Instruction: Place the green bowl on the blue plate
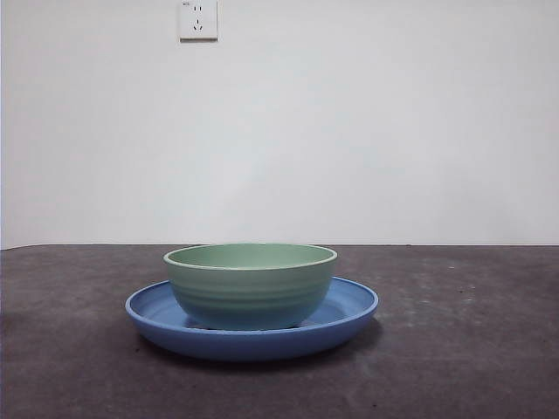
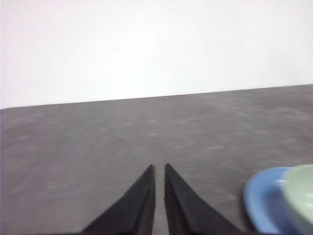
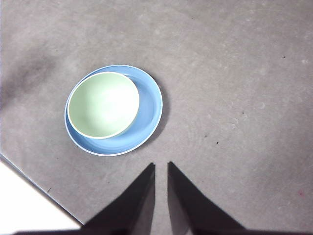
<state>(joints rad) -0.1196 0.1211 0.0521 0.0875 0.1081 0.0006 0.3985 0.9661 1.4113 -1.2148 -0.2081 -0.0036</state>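
The green bowl [image 1: 251, 285] stands upright on the blue plate [image 1: 349, 307], a little off the plate's centre. From high above, the right wrist view shows the bowl [image 3: 103, 104] inside the plate [image 3: 149, 103], with my right gripper [image 3: 161, 166] well clear of both, its jaws nearly together and holding nothing. My left gripper [image 2: 159, 169] hovers low over bare table, jaws nearly together and empty; the plate [image 2: 264, 200] and bowl [image 2: 301, 193] show only at that picture's corner. Neither arm appears in the front view.
A dark grey table [image 1: 472, 349] carries the plate. A white wall with a socket [image 1: 198, 19] stands behind it. The table's edge [image 3: 34, 178] shows in the right wrist view.
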